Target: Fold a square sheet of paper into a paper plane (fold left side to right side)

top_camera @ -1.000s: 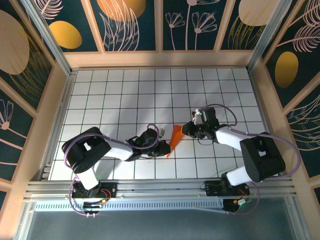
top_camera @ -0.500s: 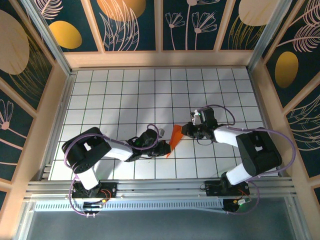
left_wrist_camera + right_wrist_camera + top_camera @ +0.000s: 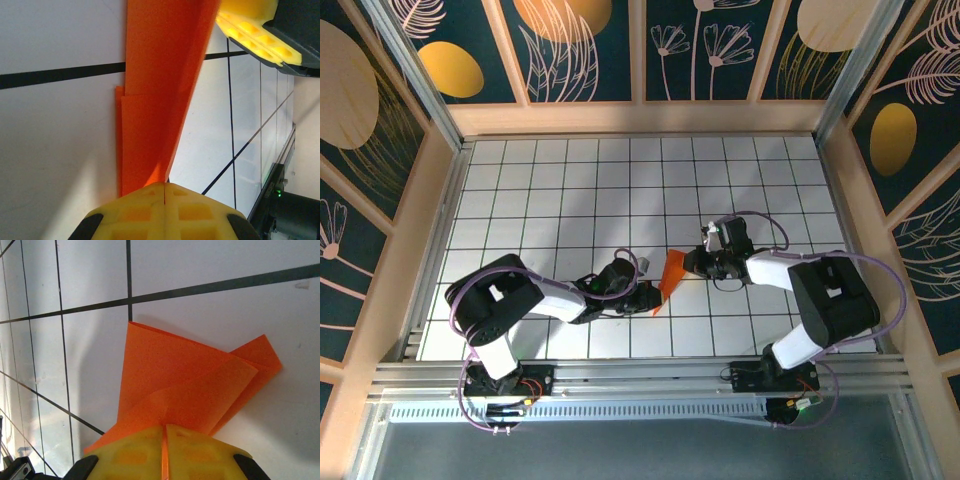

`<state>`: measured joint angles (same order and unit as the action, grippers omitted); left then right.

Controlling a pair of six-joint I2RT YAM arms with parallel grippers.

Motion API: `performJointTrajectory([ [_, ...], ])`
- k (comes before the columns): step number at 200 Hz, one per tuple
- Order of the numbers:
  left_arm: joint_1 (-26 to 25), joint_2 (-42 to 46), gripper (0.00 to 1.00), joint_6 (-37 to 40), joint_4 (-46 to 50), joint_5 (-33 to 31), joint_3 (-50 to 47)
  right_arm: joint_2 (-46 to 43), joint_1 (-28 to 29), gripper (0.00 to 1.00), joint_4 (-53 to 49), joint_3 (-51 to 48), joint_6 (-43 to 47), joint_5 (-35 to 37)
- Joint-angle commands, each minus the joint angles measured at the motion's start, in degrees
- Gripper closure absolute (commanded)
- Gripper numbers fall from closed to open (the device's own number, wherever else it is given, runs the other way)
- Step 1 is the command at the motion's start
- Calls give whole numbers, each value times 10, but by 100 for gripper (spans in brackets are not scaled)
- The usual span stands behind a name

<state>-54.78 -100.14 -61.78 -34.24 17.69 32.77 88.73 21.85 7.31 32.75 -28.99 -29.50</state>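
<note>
**Orange sheet of paper [image 3: 670,272] between both grippers**

From the left, the left gripper [image 3: 645,296] lies low over the white tiled table [image 3: 560,190]. Its yellow pads are pressed together on the lower tip of the folded sheet. In the left wrist view the paper [image 3: 160,75] runs away from the closed fingertips [image 3: 145,210] as a long narrow strip, one layer lying flat on the tile and another standing up. The sheet sits just right of the table's centre, between the two arms. To the right, the right gripper [image 3: 690,262] meets its upper end. Its wrist view shows its pads [image 3: 200,455] closing on the paper [image 3: 170,380], whose layers fan out to two corners on the tile.
</note>
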Motion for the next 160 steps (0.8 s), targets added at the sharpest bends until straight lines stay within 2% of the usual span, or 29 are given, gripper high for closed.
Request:
performJointTrajectory([
  [1,-5,-11,98,-1,-18,0,-8,13,4,89,4,13,2,12],
  [105,-5,-9,98,-3,-20,-3,-9,53,6,90,-43,24,1,43],
  [139,-5,16,86,-5,-2,-19,-12,63,8,95,-56,24,7,53],
  [160,-6,67,78,4,37,-40,-8,63,9,98,-52,21,8,51],
])
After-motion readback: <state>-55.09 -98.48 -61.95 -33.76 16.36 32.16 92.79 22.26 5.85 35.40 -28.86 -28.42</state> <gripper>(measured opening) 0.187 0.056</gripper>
